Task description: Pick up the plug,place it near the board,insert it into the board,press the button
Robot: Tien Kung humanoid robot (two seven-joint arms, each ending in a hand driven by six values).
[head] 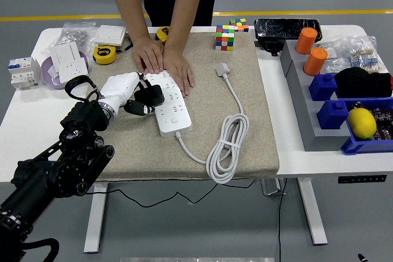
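- The robot's black left arm (58,167) reaches in from the lower left corner, over the near edge of the white table (295,162) and onto a beige mat (239,84).
- A coiled white cable (228,145) lies on the mat's near right part, running up to a white plug head (223,69) that rests loose on the mat farther back.
- The left hand (129,93), white-shelled with dark fingers, is curled around a black plug (150,94), holding it at the left edge of the board (169,104), a white power strip lying lengthwise on the mat; whether the plug's pins are seated cannot be told.
- At the board's far end, a person's two hands (164,59) lie flat, palms down, one on the mat beside the strip and one over its far end.
- To the right, a grey and blue organiser (325,105) holds a yellow lemon (361,123), a black object and two orange cups (311,50).
- At the far side sit a colour cube (225,37), a yellow tape measure (104,55), a white wall socket (66,58) and a small breaker (19,70).
- The right arm does not appear.
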